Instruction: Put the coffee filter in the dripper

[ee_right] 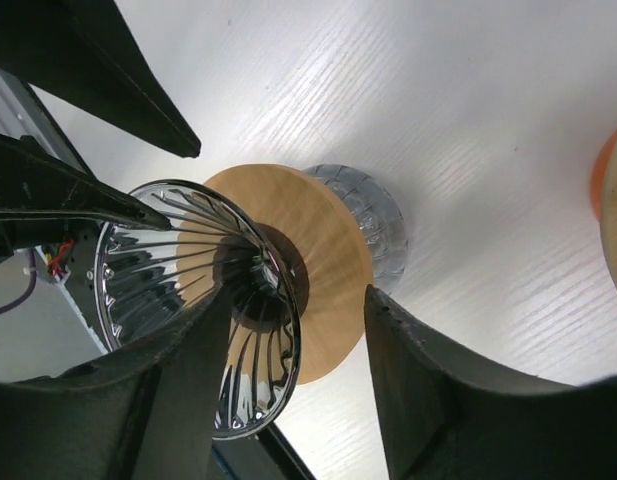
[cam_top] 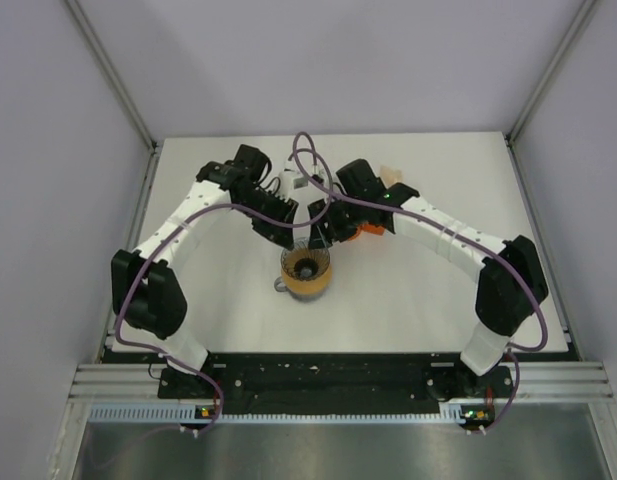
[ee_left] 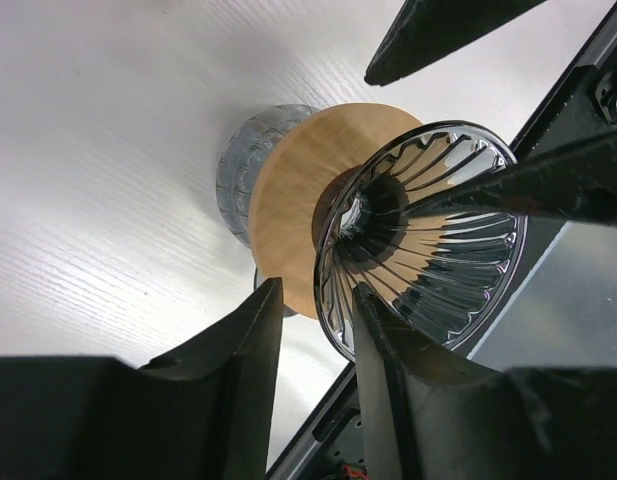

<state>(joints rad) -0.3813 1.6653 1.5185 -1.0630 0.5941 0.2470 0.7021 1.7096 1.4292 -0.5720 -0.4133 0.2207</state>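
Observation:
The glass dripper [cam_top: 306, 270], a ribbed cone on a round wooden collar over a glass base, stands mid-table. It also shows in the left wrist view [ee_left: 428, 250] and the right wrist view [ee_right: 178, 260], its cone showing bare glass ribs. My left gripper [cam_top: 285, 232] [ee_left: 316, 290] is open and empty, its fingertips at the cone's rim. My right gripper [cam_top: 325, 232] [ee_right: 298, 292] is open and empty, its jaws astride the rim and collar. No coffee filter is clearly visible; a beige thing with an orange edge [ee_right: 613, 215] lies to the right.
An orange object [cam_top: 368, 230] sits under the right arm and a beige piece [cam_top: 390, 172] behind it. The white bits between the two wrists are parts of the arms. Each gripper's fingers [ee_left: 438, 30] [ee_right: 108, 70] appear in the other's view, close together.

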